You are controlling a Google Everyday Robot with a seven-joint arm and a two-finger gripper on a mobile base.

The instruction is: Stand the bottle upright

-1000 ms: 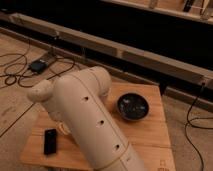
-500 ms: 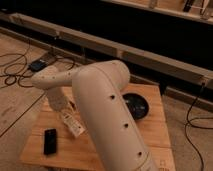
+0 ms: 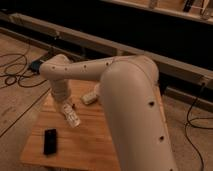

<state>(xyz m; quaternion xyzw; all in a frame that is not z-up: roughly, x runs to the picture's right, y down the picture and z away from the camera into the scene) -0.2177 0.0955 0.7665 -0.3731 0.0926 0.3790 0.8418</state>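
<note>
The bottle (image 3: 89,97), small and white, lies on its side on the wooden table (image 3: 92,135), just left of my arm's big elbow. My gripper (image 3: 71,116) hangs down from the wrist over the left part of the table, a short way to the left of and in front of the bottle. It does not touch the bottle. The gripper is shut on a thin white packet. My upper arm fills the right of the view and hides the table's right half.
A flat black phone (image 3: 50,141) lies near the table's front left corner. Cables (image 3: 12,75) and a dark box (image 3: 35,65) lie on the floor to the left. A long rail (image 3: 90,40) runs behind the table.
My arm has swung its elbow to the right and stretched the forearm out to the left. The bottle now shows beside the elbow. The black bowl is now covered by the arm.
</note>
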